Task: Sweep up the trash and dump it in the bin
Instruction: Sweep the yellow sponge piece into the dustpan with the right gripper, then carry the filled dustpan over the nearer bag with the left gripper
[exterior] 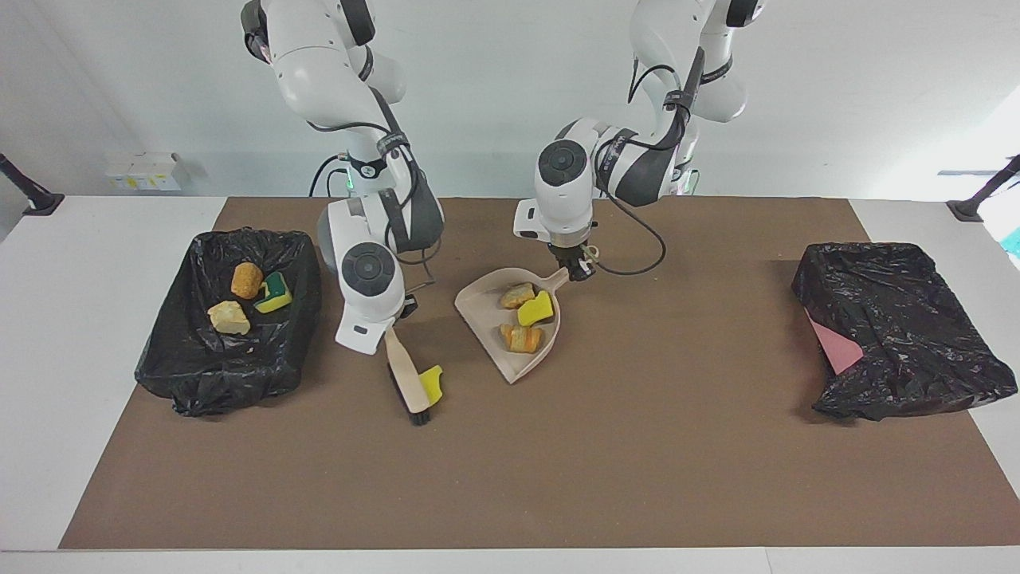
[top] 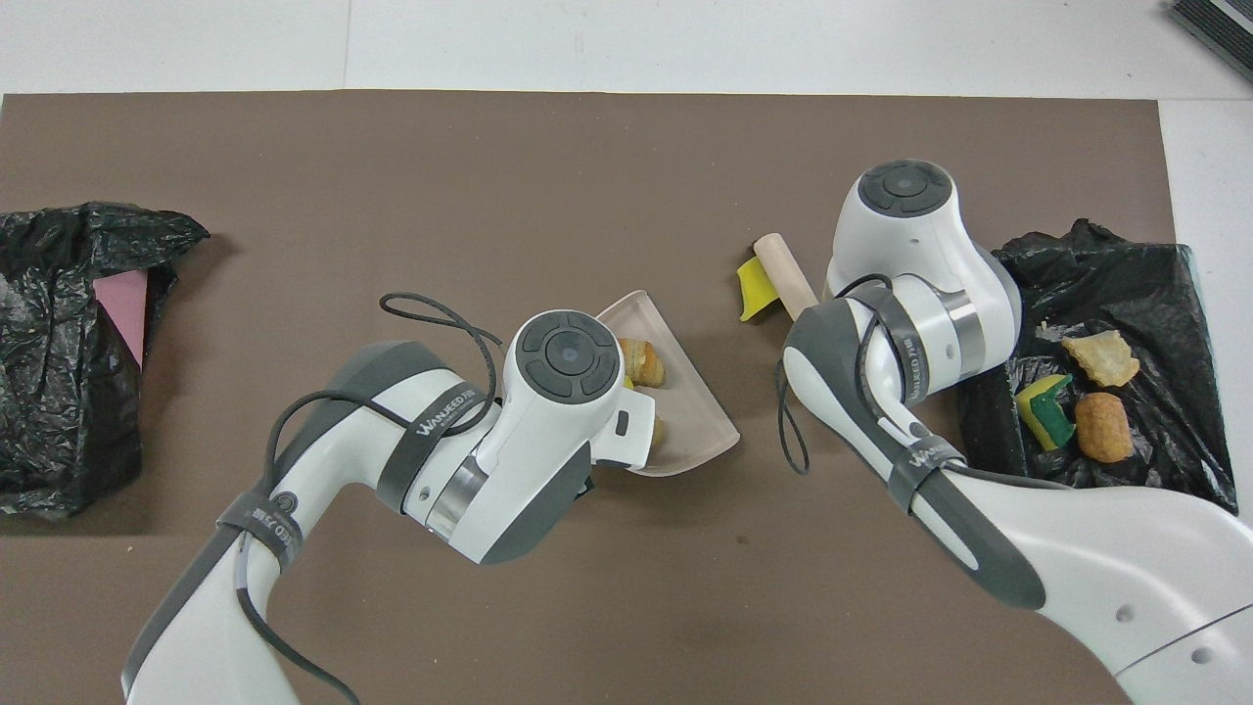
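In the facing view, left of centre, the right tool [exterior: 392, 325] grips the brush [exterior: 408, 381] against a yellow scrap [exterior: 433, 384], while at centre the left tool [exterior: 579, 268] clamps the dustpan [exterior: 488, 305] handle (three scraps aboard); overhead, three more scraps lie in the bin [top: 1155, 294] at right.
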You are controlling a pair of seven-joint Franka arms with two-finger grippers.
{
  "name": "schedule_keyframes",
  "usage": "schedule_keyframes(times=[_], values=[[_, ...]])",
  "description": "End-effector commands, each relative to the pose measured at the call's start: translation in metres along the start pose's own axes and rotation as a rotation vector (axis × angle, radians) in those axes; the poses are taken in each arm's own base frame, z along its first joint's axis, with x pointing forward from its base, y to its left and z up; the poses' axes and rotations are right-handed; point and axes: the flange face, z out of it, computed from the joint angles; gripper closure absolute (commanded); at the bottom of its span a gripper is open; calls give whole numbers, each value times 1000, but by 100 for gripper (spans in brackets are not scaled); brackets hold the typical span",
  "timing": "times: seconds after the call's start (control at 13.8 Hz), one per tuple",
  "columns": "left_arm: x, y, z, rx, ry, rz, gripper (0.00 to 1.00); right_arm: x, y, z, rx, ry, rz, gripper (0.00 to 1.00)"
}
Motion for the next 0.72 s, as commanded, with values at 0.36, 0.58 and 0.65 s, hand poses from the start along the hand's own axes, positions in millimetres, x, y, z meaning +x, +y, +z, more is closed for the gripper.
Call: schedule_keyframes(times=[0.36, 0.58, 0.65], values=[[1, -1, 10, 31, 55, 87, 100, -46, -100, 20, 125, -91, -95, 100], [-2, -17, 12, 39, 83, 147, 100, -48, -92, 1, 129, -62, -77, 100], [-4, -23, 12, 37, 87, 162, 100, -54, -88, -10, 127, -53, -73, 100]])
